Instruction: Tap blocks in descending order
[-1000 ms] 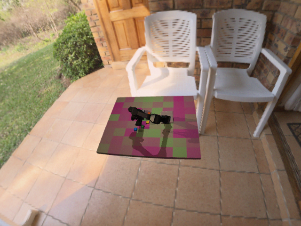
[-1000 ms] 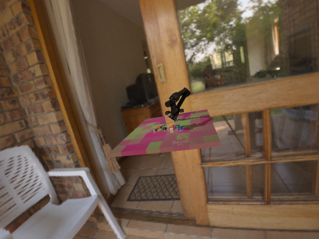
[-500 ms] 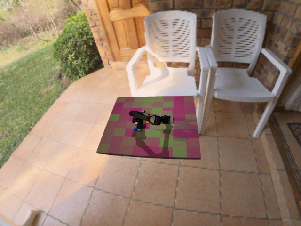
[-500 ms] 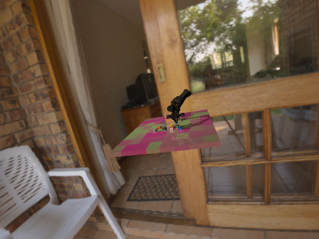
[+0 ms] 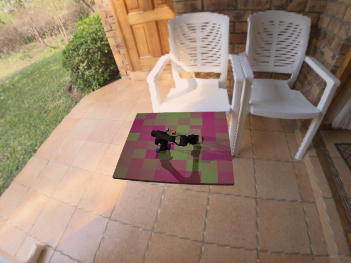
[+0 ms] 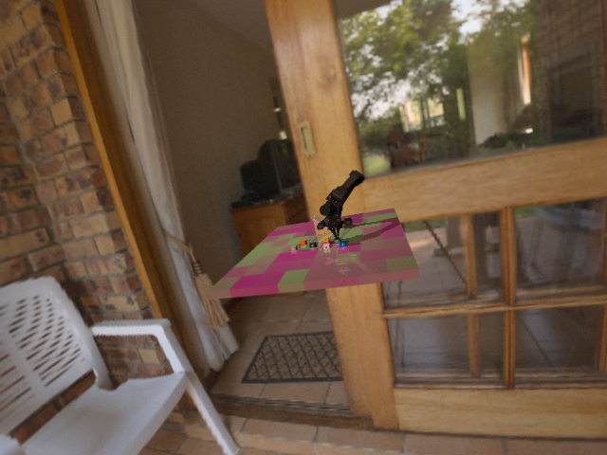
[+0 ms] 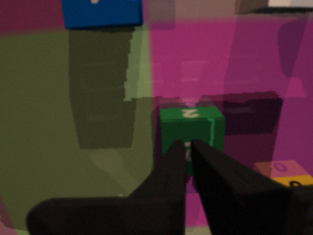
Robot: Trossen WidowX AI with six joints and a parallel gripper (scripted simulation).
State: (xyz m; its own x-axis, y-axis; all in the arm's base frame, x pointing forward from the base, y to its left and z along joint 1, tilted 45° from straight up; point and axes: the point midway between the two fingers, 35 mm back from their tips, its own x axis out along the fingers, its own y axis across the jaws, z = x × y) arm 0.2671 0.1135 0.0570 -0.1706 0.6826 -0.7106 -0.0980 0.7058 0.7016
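Note:
My gripper point(image 7: 186, 147) point(image 6: 337, 238) is shut and empty, its tips in front of the green block's face in the wrist view; contact cannot be told. The green block point(image 7: 191, 128) shows a 2. A blue block point(image 7: 104, 12) point(image 5: 157, 150) point(image 6: 342, 244) is cut off at the wrist view's top edge. A yellow block point(image 7: 293, 180) point(image 5: 171, 143) point(image 6: 325, 239) shows a 0. A white block point(image 7: 290, 3) point(image 6: 326, 246) is barely in the wrist view. An orange block point(image 5: 173, 132) point(image 6: 303, 242), a black block point(image 6: 313, 245) and a pale block point(image 5: 167, 129) point(image 6: 293, 248) stand farther off, digits unreadable.
The blocks stand on a checkered table point(image 5: 175, 177) point(image 6: 259, 283). The blue block is up and left of the green one in the wrist view, the yellow one down and right. The arm hides part of the group in the top view. White chairs point(image 5: 195, 96) stand behind the table.

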